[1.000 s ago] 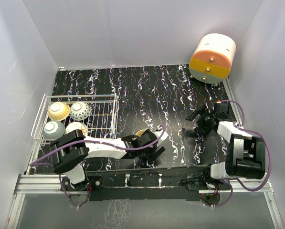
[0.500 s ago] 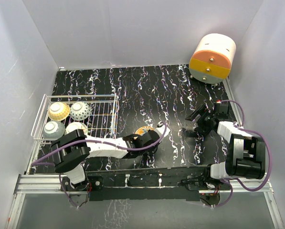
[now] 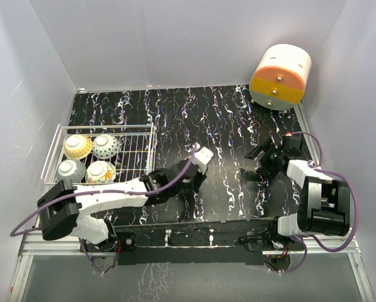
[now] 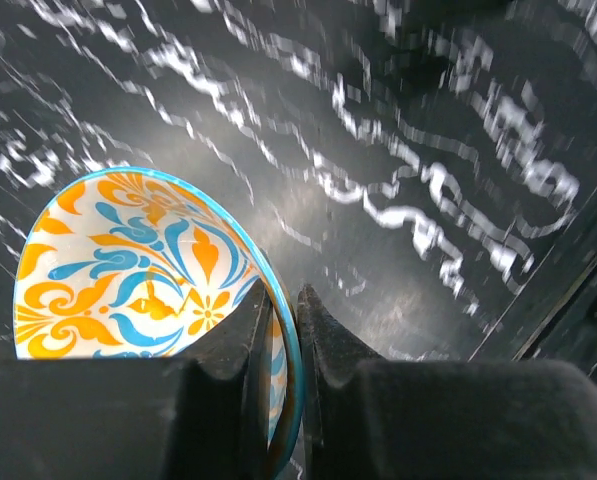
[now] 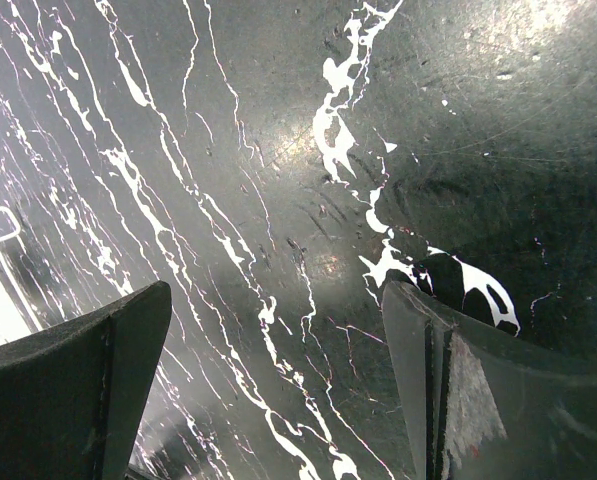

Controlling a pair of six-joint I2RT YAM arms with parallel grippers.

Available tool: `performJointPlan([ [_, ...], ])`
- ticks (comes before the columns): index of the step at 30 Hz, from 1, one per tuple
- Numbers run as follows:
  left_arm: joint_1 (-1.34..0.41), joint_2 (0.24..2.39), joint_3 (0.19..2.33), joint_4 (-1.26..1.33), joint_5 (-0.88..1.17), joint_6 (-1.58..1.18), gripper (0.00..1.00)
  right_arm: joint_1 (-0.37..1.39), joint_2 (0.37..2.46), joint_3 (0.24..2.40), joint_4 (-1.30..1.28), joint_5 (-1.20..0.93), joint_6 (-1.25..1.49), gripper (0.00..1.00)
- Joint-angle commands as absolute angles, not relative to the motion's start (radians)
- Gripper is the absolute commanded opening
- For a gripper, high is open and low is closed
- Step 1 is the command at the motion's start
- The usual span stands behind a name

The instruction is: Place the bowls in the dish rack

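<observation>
**Changes from 1 second earlier.** The left arm (image 3: 112, 194) is now raised higher and reaching farther toward the frame centre. It is still covering the lower edge of the dish rack (image 3: 137, 157). The right arm (image 3: 313, 189) is keeping the same pose at right. The left gripper (image 4: 284, 300), then open around the bowl, is now clamping the teal rim of the orange-and-blue bowl (image 4: 148, 270). 1 finger is pressing inside the rim and 1 outside. The bowl is tilting on edge above the black marbled table (image 3: 175, 113). In the top view this bowl is not showing, and the wrist is sitting just below centre.

**Count.**
- 1 table and 2 arms.
- 1 orange-and-cream drawer unit (image 3: 280, 77), standing at upper right.
- 1 dish rack, sitting at centre left.
- 5 bowls. 4 are resting in a 2-by-2 block at the rack's left end:
  - yellow bowl (image 3: 77, 146)
  - grey-white bowl (image 3: 106, 146)
  - blue-white bowl (image 3: 70, 170)
  - flowered bowl (image 3: 101, 171)
- The 5th bowl is hanging in the left gripper.

The right gripper (image 5: 276, 300) is hovering over the table at right of centre, with its jaws standing wide apart.
</observation>
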State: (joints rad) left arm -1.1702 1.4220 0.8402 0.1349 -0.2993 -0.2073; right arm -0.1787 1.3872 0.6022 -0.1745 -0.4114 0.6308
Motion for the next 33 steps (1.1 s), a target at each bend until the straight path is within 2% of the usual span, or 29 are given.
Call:
performJointPlan([
  [1,-1.041,1.298,0.88,0.287,-0.242,-0.272,0.0,-0.181,1.402,0.62,-0.168,-0.374,0.621,0.91],
  [12,-0.667,1.116,0.823,0.506,-0.056,-0.486,0.0,-0.18,1.396,0.611,-0.166,-0.387,0.618,0.91],
  [22,-0.315,0.89,0.566,0.689,-0.031,-0.837,0.0,-0.18,1.387,0.603,-0.165,-0.4,0.615,0.91],
  [33,-0.184,0.914,0.347,0.898,-0.014,-1.127,0.0,-0.18,1.377,0.604,-0.173,-0.398,0.609,0.91],
])
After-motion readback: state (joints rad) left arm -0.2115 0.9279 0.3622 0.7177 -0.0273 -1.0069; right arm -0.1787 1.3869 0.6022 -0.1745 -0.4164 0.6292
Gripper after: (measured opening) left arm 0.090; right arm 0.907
